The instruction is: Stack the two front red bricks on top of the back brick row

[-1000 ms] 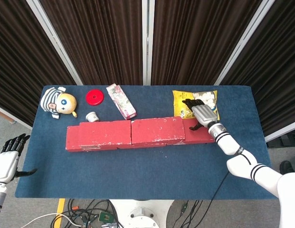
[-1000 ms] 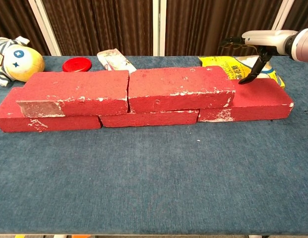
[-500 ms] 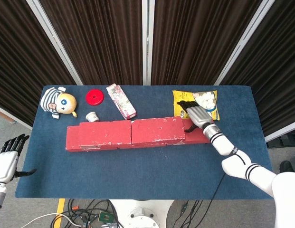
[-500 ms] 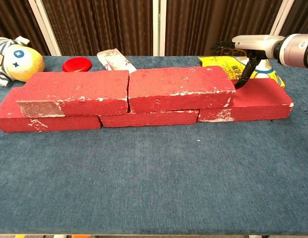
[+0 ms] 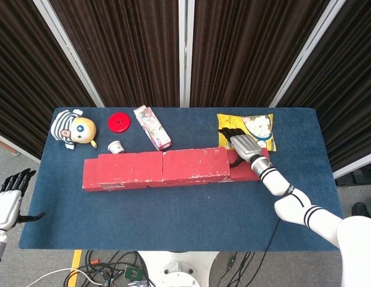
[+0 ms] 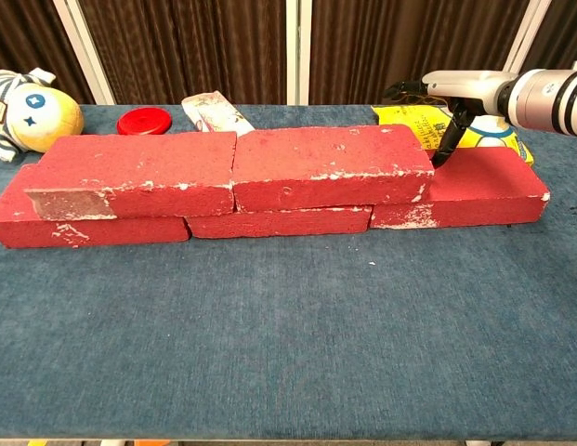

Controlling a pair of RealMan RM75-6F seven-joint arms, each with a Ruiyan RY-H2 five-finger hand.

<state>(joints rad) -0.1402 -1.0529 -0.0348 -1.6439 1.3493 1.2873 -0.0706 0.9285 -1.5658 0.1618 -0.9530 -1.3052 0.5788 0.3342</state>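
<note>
- The right hand [image 5: 241, 143] has slid leftward along the bottom row, and the two upper red bricks [image 6: 330, 167] have shifted left with it; both now sit on the back brick row [image 6: 474, 195] mid-table, so only squaring up seems left.
- It grasps nothing: fingers extended, thumb against the upper brick's right end.
- The left hand [image 5: 8, 200] hangs off the table's left edge, fingers spread and empty.

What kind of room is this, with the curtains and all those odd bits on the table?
Probably a robot test lab or demo booth: dark curtains screen off a blue-clothed table, cables trail on the floor below, and red bricks sit among unrelated props like a stuffed toy.
</note>
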